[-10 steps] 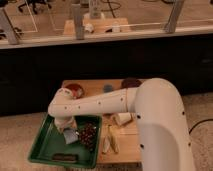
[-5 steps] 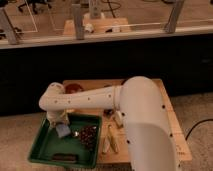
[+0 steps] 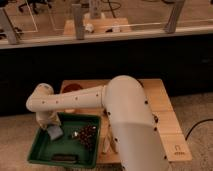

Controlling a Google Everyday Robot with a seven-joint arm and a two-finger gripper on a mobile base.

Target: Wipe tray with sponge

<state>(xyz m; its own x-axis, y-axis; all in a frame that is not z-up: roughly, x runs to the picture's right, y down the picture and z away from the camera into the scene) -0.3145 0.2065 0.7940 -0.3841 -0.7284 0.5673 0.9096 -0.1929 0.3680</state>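
1. Green tray (image 3: 40, 152) sits under the fingers (image 3: 51, 125), which are closed, seemingly pinching the sponge (image 3: 55, 133) just below them against the tray floor.
2. A dark clump (image 3: 86, 136) lies near the fingers, inside the tray; a wide stroke could shove it out.
3. Hard pressure could skid the tray along the table (image 3: 162, 100).
4. A weak pinch could let the sponge slip free mid-wipe.

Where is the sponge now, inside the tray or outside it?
Inside. The sponge sits within the green walls of the tray, near one far corner, under the gripper, which is shut on it.
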